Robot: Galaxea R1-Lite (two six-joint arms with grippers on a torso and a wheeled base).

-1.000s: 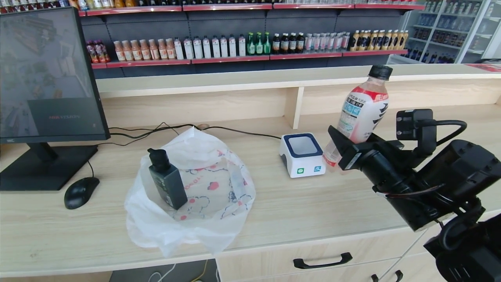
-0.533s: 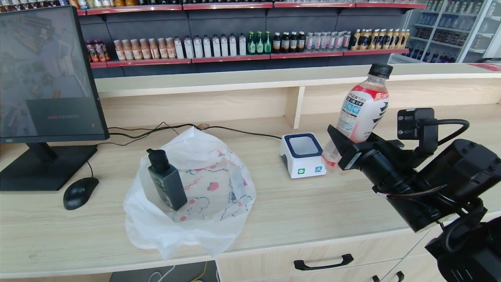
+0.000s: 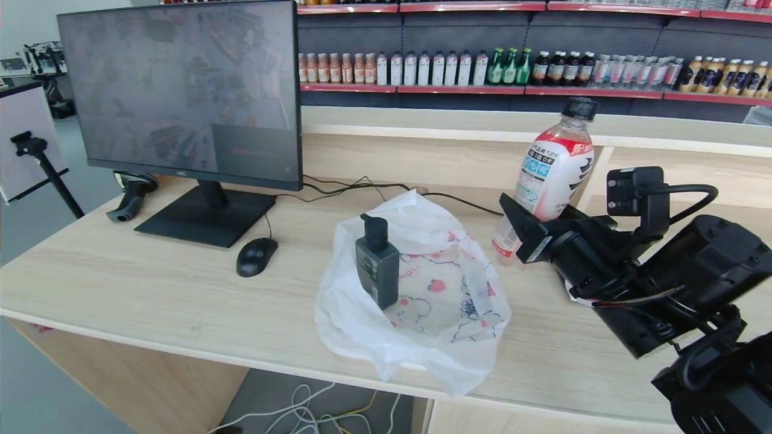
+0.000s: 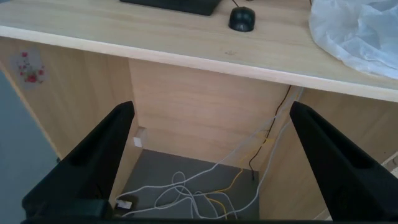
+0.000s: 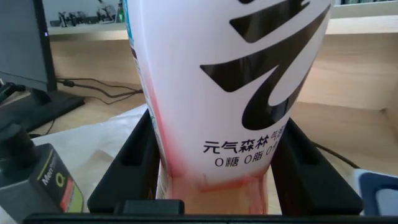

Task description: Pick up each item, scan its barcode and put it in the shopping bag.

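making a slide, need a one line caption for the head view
Right gripper holds a drink bottle beside the shopping bag on the counter; a dark pump bottle stands inside.

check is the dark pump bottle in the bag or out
In: the dark pump bottle stands inside the open shopping bag.

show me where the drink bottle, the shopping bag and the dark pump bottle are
drink bottle [image 3: 555, 172]: head view, on its label
shopping bag [image 3: 362, 328]: head view, on its near plastic wall
dark pump bottle [image 3: 378, 272]: head view, on the middle of its body
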